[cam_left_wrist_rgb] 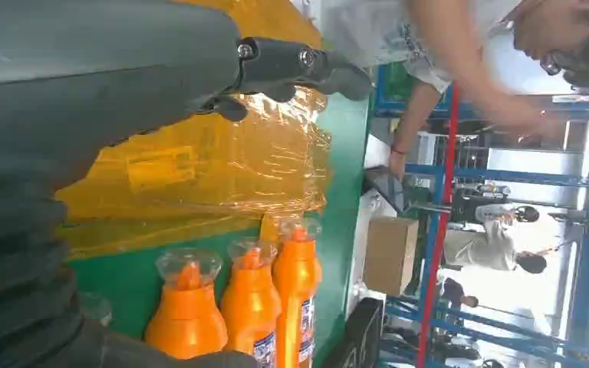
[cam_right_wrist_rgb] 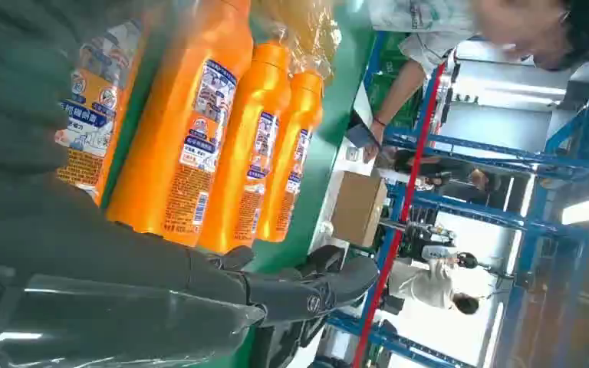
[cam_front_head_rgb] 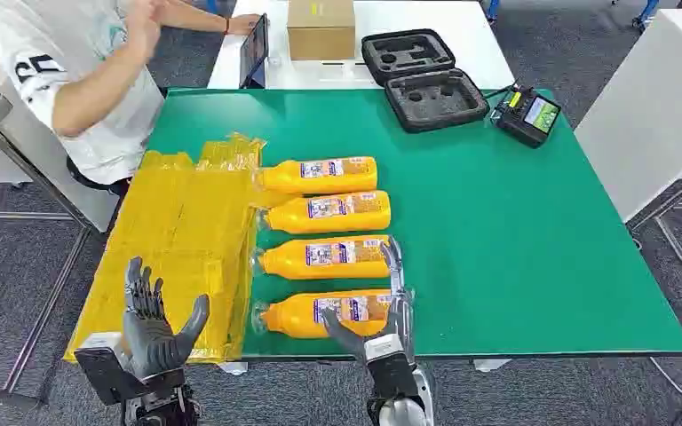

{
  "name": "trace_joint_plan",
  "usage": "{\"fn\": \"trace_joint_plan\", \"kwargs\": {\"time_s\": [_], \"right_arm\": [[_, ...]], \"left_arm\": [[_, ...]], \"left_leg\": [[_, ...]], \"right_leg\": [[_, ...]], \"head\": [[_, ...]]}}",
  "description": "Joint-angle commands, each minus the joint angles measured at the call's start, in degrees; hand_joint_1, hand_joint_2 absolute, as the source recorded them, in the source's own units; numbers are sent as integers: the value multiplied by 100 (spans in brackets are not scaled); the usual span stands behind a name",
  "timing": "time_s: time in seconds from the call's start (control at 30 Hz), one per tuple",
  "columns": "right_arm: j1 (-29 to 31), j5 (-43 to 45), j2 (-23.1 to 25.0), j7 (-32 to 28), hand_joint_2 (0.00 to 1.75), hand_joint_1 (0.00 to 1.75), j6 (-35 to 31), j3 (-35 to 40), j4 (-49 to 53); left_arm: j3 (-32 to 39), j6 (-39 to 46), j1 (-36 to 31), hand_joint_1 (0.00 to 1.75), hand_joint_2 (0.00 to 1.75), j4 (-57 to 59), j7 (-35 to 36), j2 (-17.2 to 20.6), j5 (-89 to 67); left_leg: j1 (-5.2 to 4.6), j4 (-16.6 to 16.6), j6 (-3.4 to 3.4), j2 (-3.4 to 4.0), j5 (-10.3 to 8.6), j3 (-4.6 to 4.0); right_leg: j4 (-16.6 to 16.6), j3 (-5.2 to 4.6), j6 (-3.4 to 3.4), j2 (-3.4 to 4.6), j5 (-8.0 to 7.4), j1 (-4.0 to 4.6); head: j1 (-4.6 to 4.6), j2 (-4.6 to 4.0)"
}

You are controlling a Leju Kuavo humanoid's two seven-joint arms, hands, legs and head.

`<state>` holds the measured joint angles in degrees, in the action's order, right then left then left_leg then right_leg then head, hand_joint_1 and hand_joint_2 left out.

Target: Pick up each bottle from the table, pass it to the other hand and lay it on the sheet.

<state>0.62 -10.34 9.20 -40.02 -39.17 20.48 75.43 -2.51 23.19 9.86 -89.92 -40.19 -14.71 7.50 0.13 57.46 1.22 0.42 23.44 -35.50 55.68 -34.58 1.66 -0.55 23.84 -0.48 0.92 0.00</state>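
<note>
Several orange bottles lie side by side on the green table (cam_front_head_rgb: 515, 248), caps towards the yellow plastic sheet (cam_front_head_rgb: 182, 240). From far to near: one bottle (cam_front_head_rgb: 320, 175), a second (cam_front_head_rgb: 333, 211), a third (cam_front_head_rgb: 324, 257) and the nearest bottle (cam_front_head_rgb: 306, 315). My right hand (cam_front_head_rgb: 382, 319) is at the nearest bottle's base end, thumb in the air above its label and fingers stretched out past it, not closed. In the right wrist view its fingers (cam_right_wrist_rgb: 314, 287) are straight beside the nearest bottle (cam_right_wrist_rgb: 92, 115). My left hand (cam_front_head_rgb: 155, 328) hovers open, fingers spread, over the sheet's near edge.
A person (cam_front_head_rgb: 80, 80) sits at the far left corner by a tablet (cam_front_head_rgb: 255, 49). A cardboard box (cam_front_head_rgb: 321, 27), an open black foam case (cam_front_head_rgb: 422, 80) and a small screen device (cam_front_head_rgb: 528, 114) stand at the back. A white table (cam_front_head_rgb: 657, 106) is to the right.
</note>
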Motion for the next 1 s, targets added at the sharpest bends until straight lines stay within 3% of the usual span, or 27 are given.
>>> {"fn": "trace_joint_plan", "kwargs": {"time_s": [0.03,0.6,0.73,0.83,1.0], "right_arm": [[50,4,-39,2,175,0,-23,-98,-189],[42,-65,-84,2,175,0,-74,-69,-63],[75,-592,-155,47,175,0,157,-160,-203],[-50,-2423,-429,1386,175,0,986,-86,58],[-161,-3871,-647,2616,175,0,1980,-64,650]], "left_arm": [[-42,5,-107,0,175,278,19,90,16],[-106,-32,-172,0,175,336,19,143,31],[-172,37,-187,0,175,355,19,199,-36],[-80,-53,-148,0,175,408,19,222,-60],[102,-310,-117,0,175,407,19,113,-144]], "left_leg": [[3,-8,-6,-8,10,32],[3,-9,-8,-7,12,38],[1,-7,-4,-10,5,22],[2,-8,-5,-7,7,27],[1,-4,-7,-15,16,39]], "right_leg": [[-8,33,-5,-1,11,2],[-8,38,-6,1,12,2],[-6,23,-3,-5,7,0],[-8,29,-4,-1,8,1],[-4,42,-5,-7,19,0]], "head": [[0,0],[0,0],[0,0],[0,0],[0,0]]}}
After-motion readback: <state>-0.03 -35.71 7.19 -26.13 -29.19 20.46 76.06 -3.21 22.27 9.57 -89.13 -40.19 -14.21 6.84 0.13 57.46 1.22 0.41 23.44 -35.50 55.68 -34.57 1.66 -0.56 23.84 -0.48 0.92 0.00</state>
